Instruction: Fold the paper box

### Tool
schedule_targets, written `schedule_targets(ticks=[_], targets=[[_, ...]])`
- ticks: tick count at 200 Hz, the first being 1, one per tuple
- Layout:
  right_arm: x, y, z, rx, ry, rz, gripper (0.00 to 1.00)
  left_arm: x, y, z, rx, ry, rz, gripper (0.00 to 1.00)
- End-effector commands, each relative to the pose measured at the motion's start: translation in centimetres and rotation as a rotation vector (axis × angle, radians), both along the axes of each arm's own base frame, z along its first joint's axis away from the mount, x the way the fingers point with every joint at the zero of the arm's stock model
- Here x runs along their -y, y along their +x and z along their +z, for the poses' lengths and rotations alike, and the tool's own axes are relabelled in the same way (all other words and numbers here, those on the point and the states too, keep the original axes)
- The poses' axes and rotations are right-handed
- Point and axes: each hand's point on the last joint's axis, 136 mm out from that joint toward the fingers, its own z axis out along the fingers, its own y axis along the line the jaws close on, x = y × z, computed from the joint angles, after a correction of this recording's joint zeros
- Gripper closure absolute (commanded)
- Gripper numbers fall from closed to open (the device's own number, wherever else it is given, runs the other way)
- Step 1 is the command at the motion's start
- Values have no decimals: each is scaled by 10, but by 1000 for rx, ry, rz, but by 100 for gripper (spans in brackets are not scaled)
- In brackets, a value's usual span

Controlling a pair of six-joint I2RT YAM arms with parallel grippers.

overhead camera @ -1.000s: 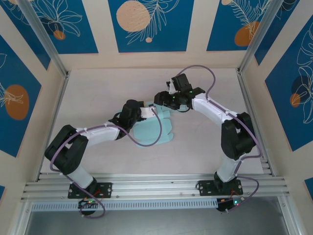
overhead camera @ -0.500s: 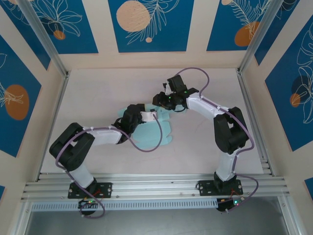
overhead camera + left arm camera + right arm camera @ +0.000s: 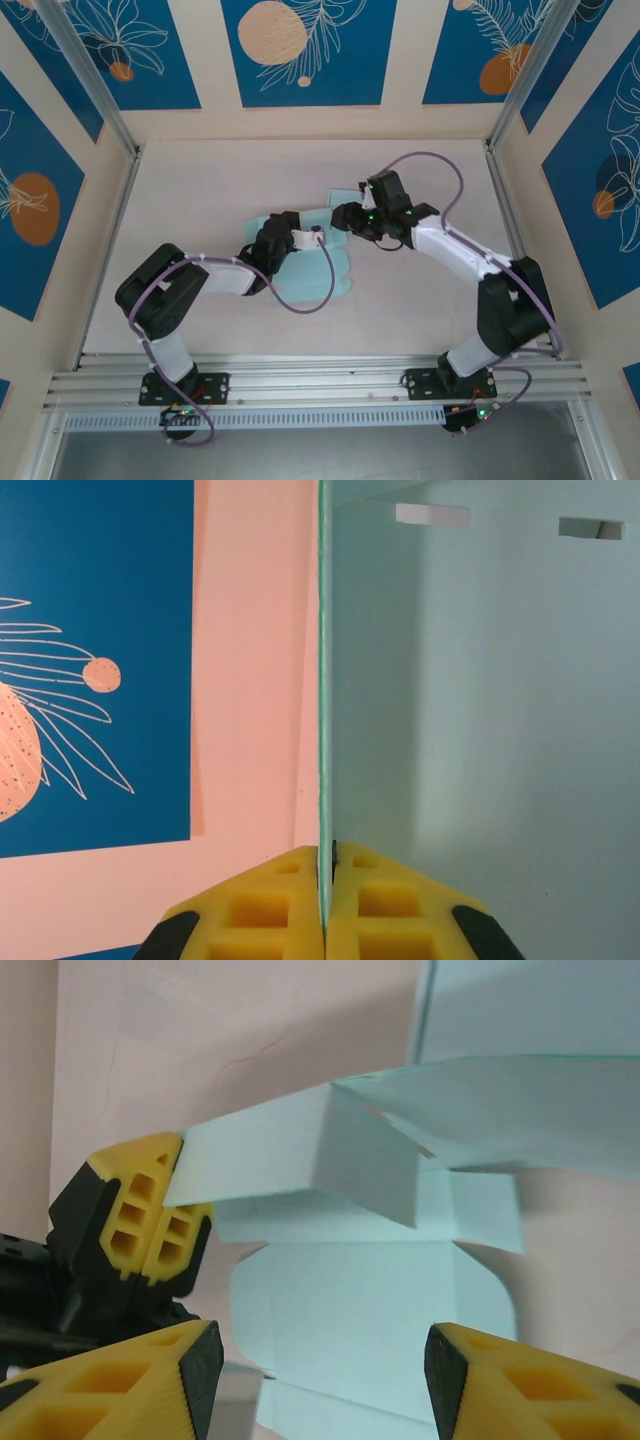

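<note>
Where the two arms meet near the middle of the table (image 3: pixel 200 180), the light teal paper box (image 3: pixel 312 268) lies partly unfolded, its flat base panels resting on the table surface.

Left gripper (image 3: pixel 325 905): the jaws are fully closed on a thin paper panel of the box. The left wrist view shows the two yellow finger pads (image 3: pixel 260 910) pressed together with the panel edge clamped between them. The panel stands upright, seen edge-on. To its right, the teal face carries two rectangular slots (image 3: pixel 432 515) near the top. A blue printed wall panel (image 3: pixel 100 630) lies behind.

Right gripper (image 3: pixel 315 1365): the jaws are wide apart and hold nothing. Both yellow fingertips (image 3: pixel 110 1380) sit at the lower edge of the right wrist view, above the flat base of the box. The same view shows the left gripper's pads clamped on the outer end of a raised flap (image 3: pixel 270 1155). This flap is lifted off the base and folded at a crease. Further panels of the box rise behind it.
</note>
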Motion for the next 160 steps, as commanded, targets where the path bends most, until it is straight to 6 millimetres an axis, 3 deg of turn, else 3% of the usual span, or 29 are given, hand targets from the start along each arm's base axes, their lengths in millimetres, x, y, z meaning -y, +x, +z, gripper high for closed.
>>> schedule_targets(ticks=[1, 27, 95, 160], targets=[[21, -9, -19, -19, -31, -87, 46, 4, 1, 2, 25, 7, -3, 100], [26, -16, -43, -45, -28, -106, 56, 4, 1, 0, 20, 12, -3, 100], [9, 4, -84, -57, -35, -57, 56, 3, 1, -8, -6, 12, 2, 100], [-27, 29, -88, 38, -36, 47, 56, 7, -2, -8, -23, -2, -22, 100]])
